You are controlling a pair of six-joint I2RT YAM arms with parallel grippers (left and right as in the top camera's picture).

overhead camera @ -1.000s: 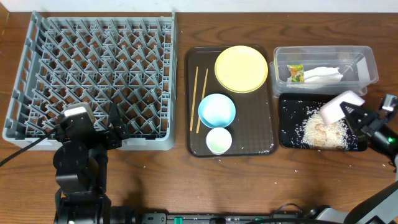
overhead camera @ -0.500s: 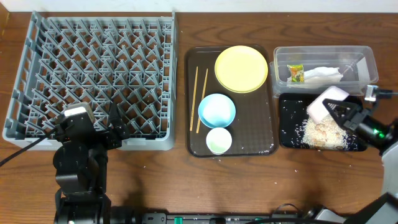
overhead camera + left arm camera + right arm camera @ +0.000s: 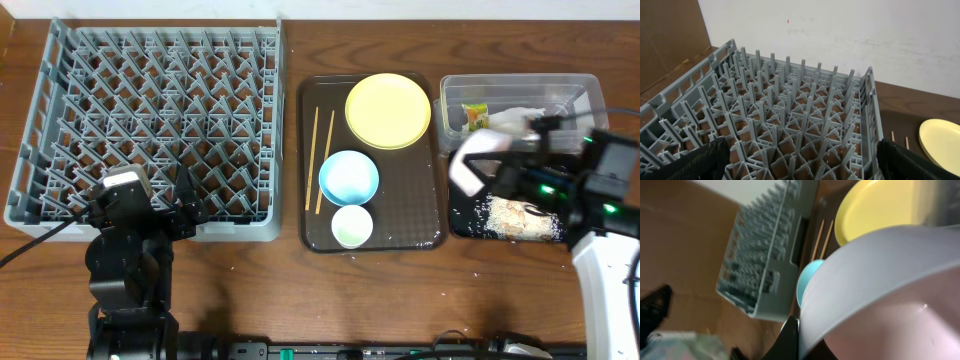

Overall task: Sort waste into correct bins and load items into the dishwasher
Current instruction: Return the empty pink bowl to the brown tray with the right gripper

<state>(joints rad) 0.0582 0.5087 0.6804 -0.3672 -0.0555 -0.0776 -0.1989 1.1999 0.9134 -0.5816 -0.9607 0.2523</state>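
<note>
Hanging tilted at centre right, the white bowl [image 3: 470,160] is over the left edge of the glossy black tray [image 3: 458,222], rice scraps [image 3: 515,215] below it and the clear tub [image 3: 590,95] just above. Right end effector [image 3: 498,178] pinched tight on its thin rim. Left end effector [image 3: 195,202], jaws wide and empty, lower left by the pegged grey rack [image 3: 150,100].

Left jaws wide, right jaws clamped.
The left arm [image 3: 125,270] stands at the counter's near edge, and the left gripper [image 3: 190,207] is spread and holds nothing. The right arm [image 3: 600,190] reaches leftward, the right gripper [image 3: 497,178] pinching a tilted white bowl [image 3: 470,160] by its rim.
</note>
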